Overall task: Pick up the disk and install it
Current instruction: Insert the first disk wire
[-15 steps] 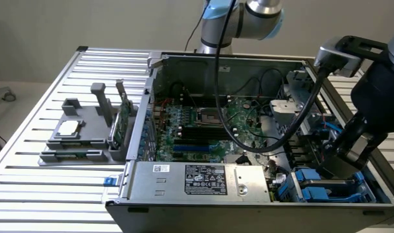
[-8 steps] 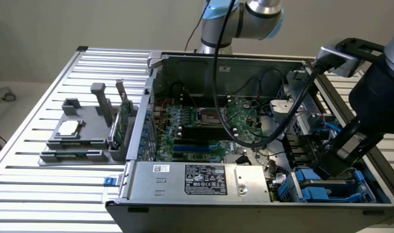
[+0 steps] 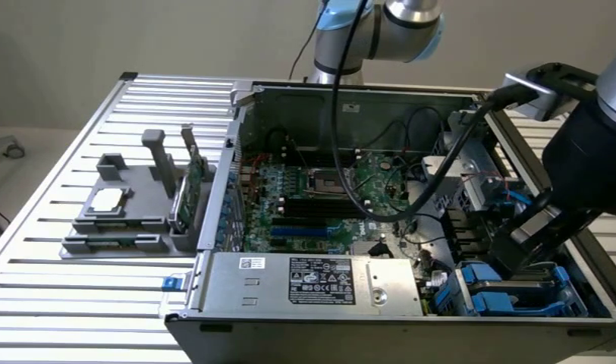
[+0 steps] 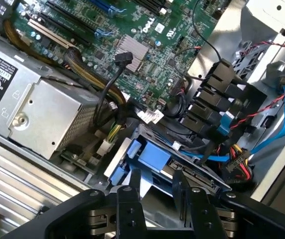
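The disk point(image 4: 155, 162) lies in its bright blue carrier in the drive bay at the front corner of the open computer case, on the exterior view's right. In that view the blue carrier point(image 3: 510, 292) sits just under the arm's black wrist. My gripper point(image 4: 157, 199) hangs directly over the carrier's far edge. Its two black fingers point(image 4: 131, 196) are clamped on the carrier's edge, one on each side. In the exterior view my gripper point(image 3: 519, 262) reaches down into the bay, and the wrist partly hides the disk.
A silver power supply point(image 3: 308, 280) fills the case's front, beside the bay. Black connectors and red, yellow and blue cables point(image 4: 217, 104) crowd the bay's far side. The motherboard point(image 3: 308, 189) lies behind. A grey fixture point(image 3: 111, 212) with a chip and a green card point(image 3: 193, 189) stands on the slatted table.
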Controlling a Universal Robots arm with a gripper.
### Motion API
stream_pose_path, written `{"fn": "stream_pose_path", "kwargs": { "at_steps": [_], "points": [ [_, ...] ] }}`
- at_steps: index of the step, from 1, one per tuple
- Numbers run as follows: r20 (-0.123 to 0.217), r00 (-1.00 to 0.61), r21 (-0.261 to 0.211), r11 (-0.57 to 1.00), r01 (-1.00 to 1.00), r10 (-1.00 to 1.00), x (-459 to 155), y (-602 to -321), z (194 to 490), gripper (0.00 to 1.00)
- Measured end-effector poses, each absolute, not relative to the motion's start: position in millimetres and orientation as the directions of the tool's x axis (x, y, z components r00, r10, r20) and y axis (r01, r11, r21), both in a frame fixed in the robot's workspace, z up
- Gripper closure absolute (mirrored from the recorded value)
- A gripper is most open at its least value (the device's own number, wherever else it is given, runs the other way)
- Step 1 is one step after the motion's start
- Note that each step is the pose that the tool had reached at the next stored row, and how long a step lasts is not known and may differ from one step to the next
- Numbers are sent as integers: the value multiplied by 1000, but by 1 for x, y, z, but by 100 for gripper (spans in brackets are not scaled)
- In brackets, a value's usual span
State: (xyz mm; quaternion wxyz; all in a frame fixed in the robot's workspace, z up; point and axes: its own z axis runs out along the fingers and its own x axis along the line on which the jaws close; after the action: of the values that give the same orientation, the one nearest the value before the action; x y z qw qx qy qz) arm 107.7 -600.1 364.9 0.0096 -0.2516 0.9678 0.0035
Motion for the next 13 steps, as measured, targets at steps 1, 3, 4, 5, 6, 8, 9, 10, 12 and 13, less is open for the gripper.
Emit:
{"fn": "stream_pose_path", "kwargs": {
  "at_steps": [1, 3, 4, 5, 6, 8, 9, 10, 12, 13],
  "points": [
    [-20, -882, 2, 882, -471, -471, 108, -600, 364, 61],
    [-20, -899, 2, 899, -438, -438, 108, -600, 364, 61],
    [-20, -907, 2, 907, -422, -421, 108, -600, 363, 61],
    [-20, -914, 2, 914, -405, -405, 108, -600, 363, 61],
    [-20, -921, 2, 921, -389, -389, 108, -600, 363, 61],
    [-20, -935, 2, 935, -355, -355, 108, -600, 362, 61],
    [-20, -941, 2, 941, -338, -338, 108, -600, 361, 61],
    [-20, -947, 2, 947, -321, -321, 108, -600, 361, 61],
    [-20, -957, 2, 958, -288, -288, 108, -600, 361, 61],
    [-20, -962, 2, 962, -274, -274, 108, -600, 361, 61]
  ]
}}
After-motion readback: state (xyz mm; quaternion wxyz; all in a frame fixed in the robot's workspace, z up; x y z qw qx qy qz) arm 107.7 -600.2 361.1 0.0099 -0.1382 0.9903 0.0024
